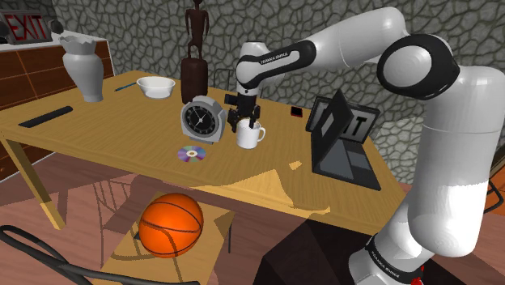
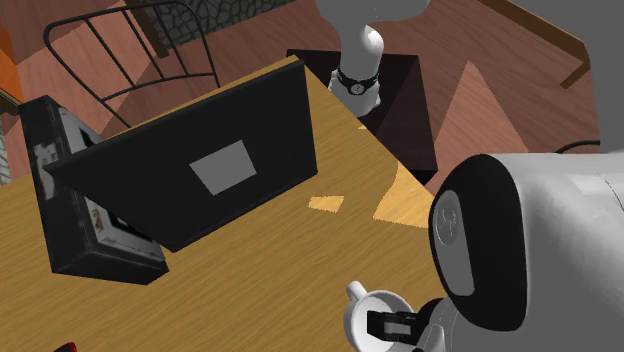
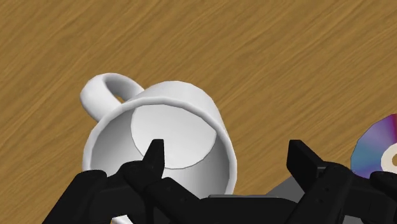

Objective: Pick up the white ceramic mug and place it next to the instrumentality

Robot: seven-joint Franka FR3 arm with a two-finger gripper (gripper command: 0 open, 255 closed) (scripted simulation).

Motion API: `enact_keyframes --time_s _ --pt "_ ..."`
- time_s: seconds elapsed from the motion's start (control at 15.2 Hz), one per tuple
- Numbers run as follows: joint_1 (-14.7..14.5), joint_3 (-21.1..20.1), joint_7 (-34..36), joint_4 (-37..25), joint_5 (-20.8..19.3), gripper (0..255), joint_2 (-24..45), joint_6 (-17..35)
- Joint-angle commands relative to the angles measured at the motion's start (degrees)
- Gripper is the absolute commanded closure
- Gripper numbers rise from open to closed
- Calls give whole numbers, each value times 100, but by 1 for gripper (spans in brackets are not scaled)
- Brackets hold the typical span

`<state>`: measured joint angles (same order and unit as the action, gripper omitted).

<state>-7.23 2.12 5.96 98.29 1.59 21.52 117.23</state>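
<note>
A white mug (image 1: 249,135) stands upright on the wooden table (image 1: 121,138), its handle toward the shoulder view's right. My black gripper (image 1: 245,121) comes down on it from above. In the wrist view the gripper (image 3: 227,156) is open and straddles the mug's (image 3: 165,137) wall: one fingertip (image 3: 154,151) is inside the cup, the other (image 3: 299,156) outside it. The fingers do not clasp the wall. The mug (image 2: 375,312) and gripper (image 2: 390,325) also sit at the second exterior view's bottom edge. A grey alarm clock (image 1: 201,119) stands just beside the mug.
An open black laptop (image 1: 344,138) is to the shoulder view's right of the mug. A CD (image 1: 191,153) lies in front of the clock. A dark statue (image 1: 194,57), white bowl (image 1: 156,87), vase (image 1: 85,69) and remote (image 1: 45,116) stand farther off. A basketball (image 1: 170,224) rests on a chair below.
</note>
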Motion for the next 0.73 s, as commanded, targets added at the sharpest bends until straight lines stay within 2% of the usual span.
enact_keyframes --time_s 0.0,0.13,0.66 --pt "-7 0 17 -202 -7 0 -78 -279" --pt "-5 3 21 -431 -12 0 -162 -592" --pt "-5 3 21 -431 -12 0 -162 -592"
